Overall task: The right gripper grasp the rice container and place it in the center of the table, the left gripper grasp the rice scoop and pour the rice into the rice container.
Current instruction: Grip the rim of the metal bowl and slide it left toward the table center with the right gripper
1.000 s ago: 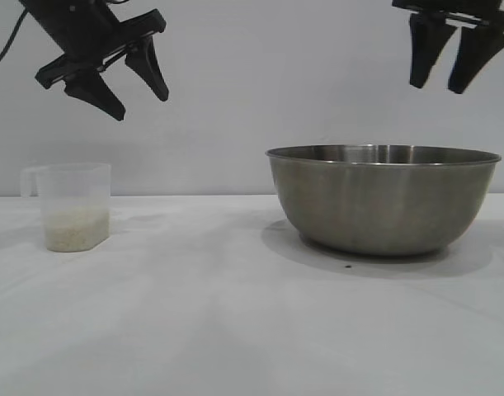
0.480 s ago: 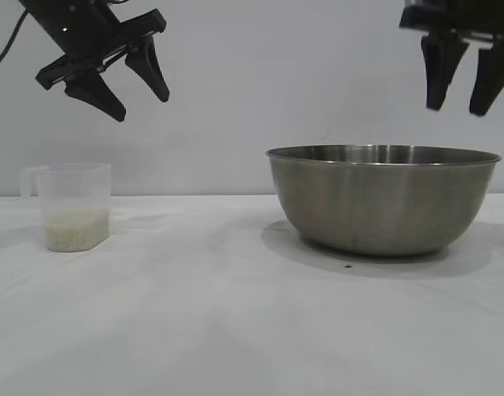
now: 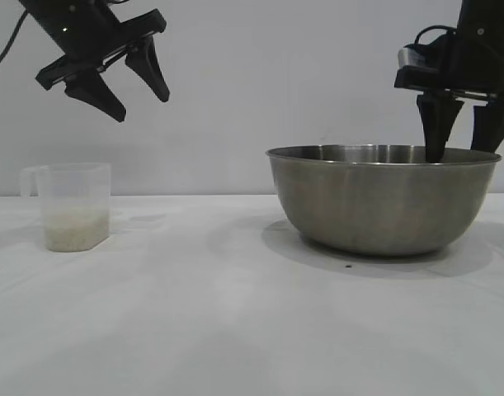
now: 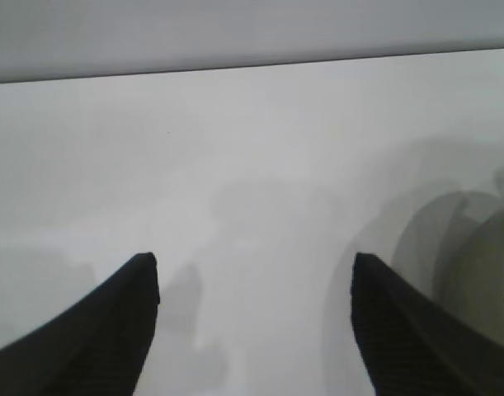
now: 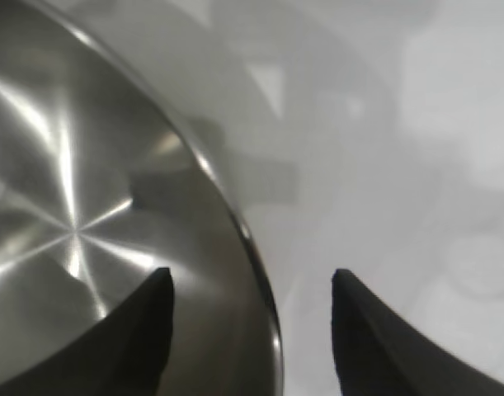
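The step in hand is the first 1: getting hold of the bowl [image 3: 382, 200] so it can go to the middle of the desk [image 3: 235, 322]. The bowl stands upright at the right of the frame in the exterior view, mouth up, resting on its small base; being round, it has no long axis across the desk, only its vertical one. It looks empty inside in the right wrist view.

The right end effector [image 3: 462, 136] points straight down at the bowl's right rim, its 2 fingers spread fairly wide and holding nothing. The right wrist view shows 1 finger over the inside of the bowl and the other outside, the rolled rim [image 5: 250, 247] running between them. The next move likely calls for a little more descent, then closing on the wall before dragging or lifting the bowl leftward.

The left end effector [image 3: 128, 82] hangs at the upper left, tilted downward, also spread and empty. Below it the cup [image 3: 70, 206] stands upright at the left, its handle toward the left edge, rice [image 3: 74, 229] filling its lower part.
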`<move>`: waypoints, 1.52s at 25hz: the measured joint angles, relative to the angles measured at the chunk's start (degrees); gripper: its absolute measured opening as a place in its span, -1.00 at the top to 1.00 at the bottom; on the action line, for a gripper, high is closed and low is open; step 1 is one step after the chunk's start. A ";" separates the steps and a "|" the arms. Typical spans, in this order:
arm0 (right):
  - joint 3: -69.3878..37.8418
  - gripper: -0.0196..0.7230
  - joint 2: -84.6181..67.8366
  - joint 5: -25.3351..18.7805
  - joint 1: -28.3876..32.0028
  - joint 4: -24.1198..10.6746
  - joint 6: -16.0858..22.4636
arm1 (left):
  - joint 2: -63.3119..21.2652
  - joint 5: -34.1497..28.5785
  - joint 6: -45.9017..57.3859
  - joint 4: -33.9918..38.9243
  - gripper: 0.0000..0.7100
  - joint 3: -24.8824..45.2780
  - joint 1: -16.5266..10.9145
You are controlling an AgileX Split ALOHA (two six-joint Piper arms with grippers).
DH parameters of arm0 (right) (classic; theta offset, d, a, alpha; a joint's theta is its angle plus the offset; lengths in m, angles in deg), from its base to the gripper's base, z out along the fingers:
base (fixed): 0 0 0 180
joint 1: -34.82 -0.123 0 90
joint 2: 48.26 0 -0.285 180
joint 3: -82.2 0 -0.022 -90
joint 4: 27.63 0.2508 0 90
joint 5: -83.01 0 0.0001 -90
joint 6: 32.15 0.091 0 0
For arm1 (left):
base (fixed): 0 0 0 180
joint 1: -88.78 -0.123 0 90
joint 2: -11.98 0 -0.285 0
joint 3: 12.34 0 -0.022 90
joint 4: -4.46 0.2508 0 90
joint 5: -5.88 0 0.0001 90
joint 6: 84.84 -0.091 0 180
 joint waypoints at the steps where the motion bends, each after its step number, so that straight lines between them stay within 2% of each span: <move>1: 0.00 -0.13 0.42 0.00 0.00 -0.09 0.00 | 0.00 0.00 0.00 0.00 -0.24 0.00 0.00; 6: 0.00 -0.13 2.80 0.25 0.00 -0.12 0.00 | 0.00 -0.58 0.00 -0.10 -0.24 0.00 0.00; 9: 0.00 0.30 3.13 0.25 0.00 -0.22 0.00 | 0.00 -0.95 0.00 -0.10 -0.24 0.00 0.00; 11: 0.00 0.66 3.13 0.36 0.00 -0.56 -0.11 | 0.00 -1.06 0.00 -0.10 -0.24 0.00 0.00; 14: 0.00 0.95 3.13 0.25 0.00 -0.67 -0.41 | 0.00 -1.09 0.00 -0.10 -0.24 0.00 0.00; 21: 0.00 0.95 3.02 0.36 -0.29 3.19 -0.41 | 0.00 -1.23 0.00 -0.10 -0.24 0.00 0.00; 32: 0.00 0.95 1.87 0.48 -9.97 4.23 -0.41 | 0.00 -1.23 0.00 -0.10 -0.24 0.00 0.00; 38: 0.00 0.95 1.87 0.48 -11.95 3.40 -0.55 | 0.00 -1.23 0.00 -0.10 -0.24 0.00 0.00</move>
